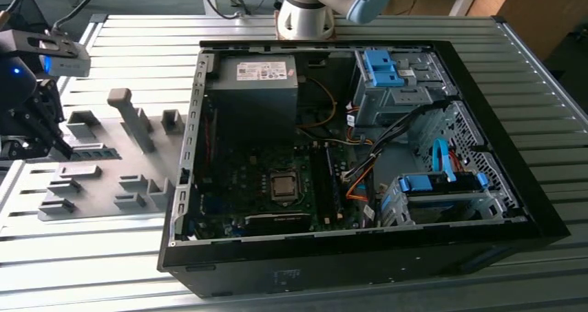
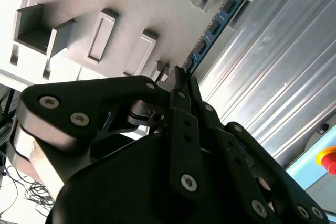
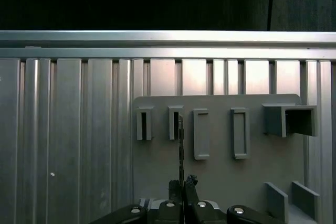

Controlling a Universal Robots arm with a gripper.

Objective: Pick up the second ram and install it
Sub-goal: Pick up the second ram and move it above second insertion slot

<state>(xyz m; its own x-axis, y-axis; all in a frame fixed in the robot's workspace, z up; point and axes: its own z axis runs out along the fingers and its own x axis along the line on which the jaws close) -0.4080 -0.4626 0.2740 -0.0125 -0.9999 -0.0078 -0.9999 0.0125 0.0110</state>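
The second ram (image 2: 215, 24) is a thin blue-green stick with black chips. It stands on edge among grey holder blocks on the grey plate (image 1: 101, 191) at the exterior view's left. My gripper (image 2: 181, 77) is shut on one end of the stick, with the fingers pressed against both faces. In the first wrist view the ram (image 3: 181, 145) shows edge-on, running from my gripper (image 3: 182, 183) to a slotted holder block (image 3: 175, 123). In the exterior view the gripper (image 1: 63, 149) sits low at the plate's left edge, by the ram (image 1: 93, 152).
An open computer case (image 1: 514, 209) lies at the centre of the ribbed metal table (image 1: 110, 257). Its mainboard (image 1: 266, 202) shows the processor socket (image 1: 284, 186) and dark memory slots (image 1: 326, 181) beside it. Orange and black cables (image 1: 363, 178) cross nearby. Several grey holder blocks (image 1: 138, 122) rise from the plate.
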